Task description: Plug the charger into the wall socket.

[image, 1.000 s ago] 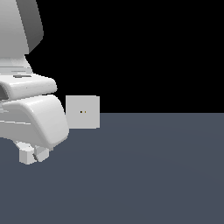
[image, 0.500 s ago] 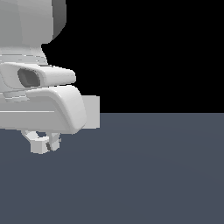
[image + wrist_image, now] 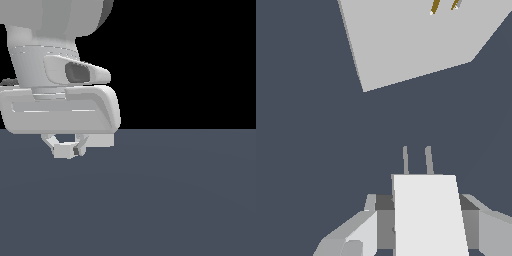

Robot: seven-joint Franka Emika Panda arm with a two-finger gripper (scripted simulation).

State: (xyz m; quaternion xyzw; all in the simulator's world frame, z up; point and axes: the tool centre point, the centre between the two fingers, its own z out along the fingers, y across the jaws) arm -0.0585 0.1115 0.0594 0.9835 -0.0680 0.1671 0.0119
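Since a second ago the arm has swung toward the exterior view's right and now covers most of the wall socket [image 3: 106, 140]; you see only a sliver of it under the hand's lower edge. The gripper [image 3: 65, 149] is clamped on the charger [image 3: 428, 212], held just above the dark surface [image 3: 175, 200]. In the wrist view your charger's two grey prongs [image 3: 417, 160] point at the wall socket, a pale panel with two brass-coloured slots, still apart from it with bare surface between.
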